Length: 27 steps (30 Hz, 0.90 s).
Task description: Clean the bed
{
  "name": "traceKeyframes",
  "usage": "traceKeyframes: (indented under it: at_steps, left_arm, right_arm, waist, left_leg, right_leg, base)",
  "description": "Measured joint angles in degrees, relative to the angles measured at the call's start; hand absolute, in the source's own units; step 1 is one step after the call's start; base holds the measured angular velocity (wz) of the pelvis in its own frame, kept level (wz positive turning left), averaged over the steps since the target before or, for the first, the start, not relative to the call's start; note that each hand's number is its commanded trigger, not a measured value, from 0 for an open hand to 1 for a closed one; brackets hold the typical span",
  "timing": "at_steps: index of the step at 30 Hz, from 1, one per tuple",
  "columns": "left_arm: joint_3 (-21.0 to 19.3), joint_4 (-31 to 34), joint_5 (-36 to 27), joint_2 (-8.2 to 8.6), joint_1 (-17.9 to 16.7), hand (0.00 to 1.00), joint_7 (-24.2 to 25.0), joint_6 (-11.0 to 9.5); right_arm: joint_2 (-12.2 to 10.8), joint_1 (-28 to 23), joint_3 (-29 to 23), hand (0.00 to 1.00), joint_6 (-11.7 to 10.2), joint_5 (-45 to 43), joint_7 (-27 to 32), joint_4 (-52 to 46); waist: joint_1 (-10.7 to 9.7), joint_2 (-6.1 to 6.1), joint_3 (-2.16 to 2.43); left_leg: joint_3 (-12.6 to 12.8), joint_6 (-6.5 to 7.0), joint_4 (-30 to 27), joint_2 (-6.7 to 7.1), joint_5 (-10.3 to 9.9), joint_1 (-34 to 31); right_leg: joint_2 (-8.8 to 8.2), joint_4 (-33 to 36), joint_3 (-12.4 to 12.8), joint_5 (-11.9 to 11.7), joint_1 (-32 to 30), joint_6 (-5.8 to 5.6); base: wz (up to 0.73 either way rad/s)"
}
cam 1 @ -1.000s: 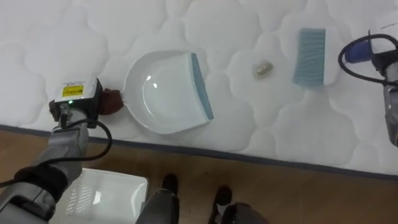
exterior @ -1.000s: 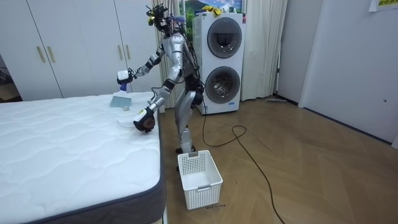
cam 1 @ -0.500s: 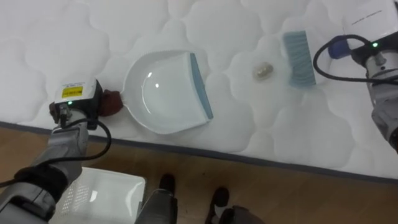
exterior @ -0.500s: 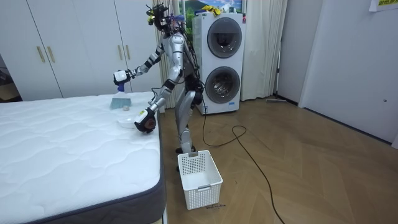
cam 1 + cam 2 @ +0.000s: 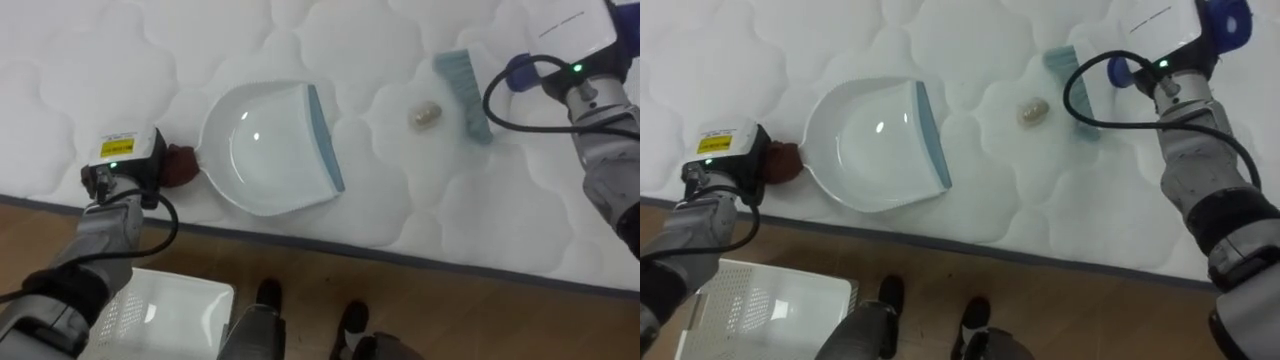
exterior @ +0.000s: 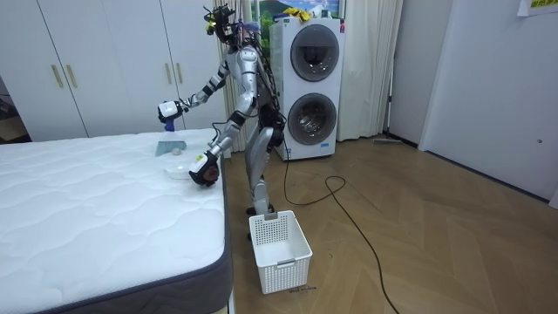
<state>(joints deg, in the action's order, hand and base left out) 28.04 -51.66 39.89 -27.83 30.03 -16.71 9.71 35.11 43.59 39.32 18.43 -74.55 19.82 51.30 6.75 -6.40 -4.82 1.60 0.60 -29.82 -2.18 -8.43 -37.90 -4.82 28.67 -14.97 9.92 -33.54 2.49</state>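
Observation:
A white dustpan (image 5: 270, 148) with a grey-blue lip lies on the quilted mattress (image 5: 420, 220) near its front edge. My left hand (image 5: 178, 164) is at its left end, curled round the handle. A small crumpled scrap (image 5: 425, 115) lies to the right of the pan's lip. Just right of the scrap, a brush (image 5: 462, 92) with light blue bristles stands tilted on the mattress, held by my right hand (image 5: 528, 72), which comes in from the upper right. In the room view I stand bent at the bed's side, right arm (image 6: 166, 111) stretched out over the mattress.
A white plastic basket (image 5: 150, 310) stands on the wooden floor below my left arm, close to the bed (image 6: 279, 251). The mattress's grey edge (image 5: 400, 255) runs along the front. A stacked washer and dryer (image 6: 312, 87) stand behind me, and white wardrobes (image 6: 105, 65) beyond the bed.
My right hand has moved left with the brush, bringing it close to the scrap and tilting it. The dustpan, scrap and left hand have stayed put.

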Motion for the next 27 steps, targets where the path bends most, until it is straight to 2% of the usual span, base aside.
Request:
traceKeyframes:
  at_steps: [9,19,23,27]
  left_arm:
    - [0.05,0.01,-0.68,0.24,-1.1,1.0,0.11,-0.21]
    - [0.35,0.01,-2.16,0.32,-1.56,1.0,1.63,-1.45]
    - [0.28,0.08,-0.89,0.34,-1.49,1.0,1.47,-1.51]
    - [0.24,0.22,0.48,0.35,-1.46,1.0,0.78,-1.58]
  right_arm:
    - [-0.55,-2.84,0.05,1.0,-2.09,0.27,-0.04,-0.25]
    - [-2.97,-3.8,0.06,1.0,-2.15,1.0,0.48,1.53]
    - [-3.51,-3.81,0.05,1.0,-2.14,2.3,1.55,1.91]
    - [-3.81,-3.8,0.04,1.0,-2.15,2.32,2.98,2.33]
  waist:
    - [0.4,0.05,0.0]
    - [1.69,0.2,-0.04]
    - [1.79,0.89,-0.17]
    - [1.93,1.77,-0.1]
  left_leg:
    - [0.01,-0.05,-0.03,0.03,0.03,0.61]
    - [0.14,-0.1,0.17,-0.01,0.0,0.59]
    - [0.16,-0.13,0.17,-0.02,-0.02,0.53]
    - [0.23,-0.14,0.32,-0.02,-0.02,0.51]
  right_leg:
    - [-0.15,0.4,-0.14,0.01,0.39,0.02]
    - [-0.17,0.3,-0.29,0.0,0.32,0.05]
    - [-0.09,0.23,-0.24,0.01,0.31,0.05]
    - [-0.09,0.06,-0.2,0.01,0.28,0.05]
  base:
    - [0.0]
    - [0.0]
    - [-0.01]
    - [-0.01]
